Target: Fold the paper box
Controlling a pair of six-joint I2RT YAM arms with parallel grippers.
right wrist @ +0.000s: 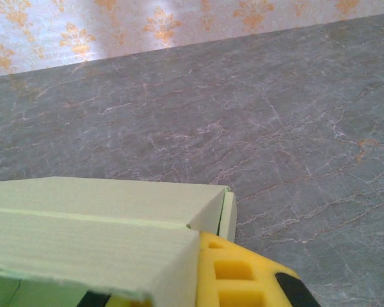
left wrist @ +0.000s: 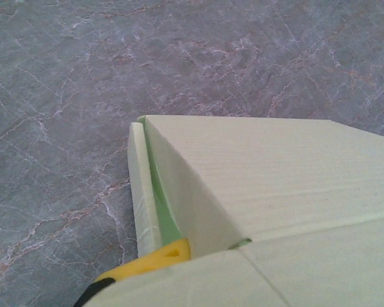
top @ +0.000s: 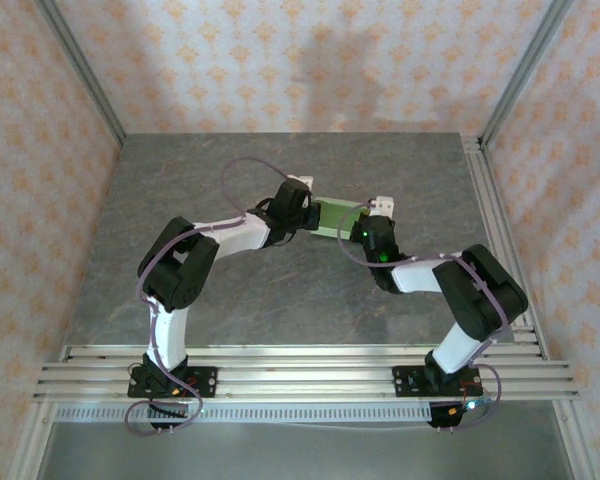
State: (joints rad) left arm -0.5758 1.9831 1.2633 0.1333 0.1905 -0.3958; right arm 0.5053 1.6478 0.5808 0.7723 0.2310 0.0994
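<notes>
The grey marbled table (top: pixel 280 290) spreads beneath both arms, with patterned wallpaper (top: pixel 300 60) rising behind it. The left arm (top: pixel 180 270) and the right arm (top: pixel 470 295) reach inward from their bases and meet over the far middle of the table. The paper box (top: pixel 338 216) lies there between the two tools, pale yellow-green, one end at each. The left gripper (top: pixel 310 212) is up against the box's left end, and the right gripper (top: pixel 368 225) against its right end. From the left wrist, folded card panels lie directly ahead of and over a yellow finger (left wrist: pixel 150 261), with a narrow flap (left wrist: pixel 141 185) standing along the box's side. From the right wrist, a yellow finger (right wrist: pixel 240 272) sits just beside an upright card wall. The right tool is closed. Whether the left tool is clenched on the card or released cannot be told - the card hides the fingertips.
</notes>
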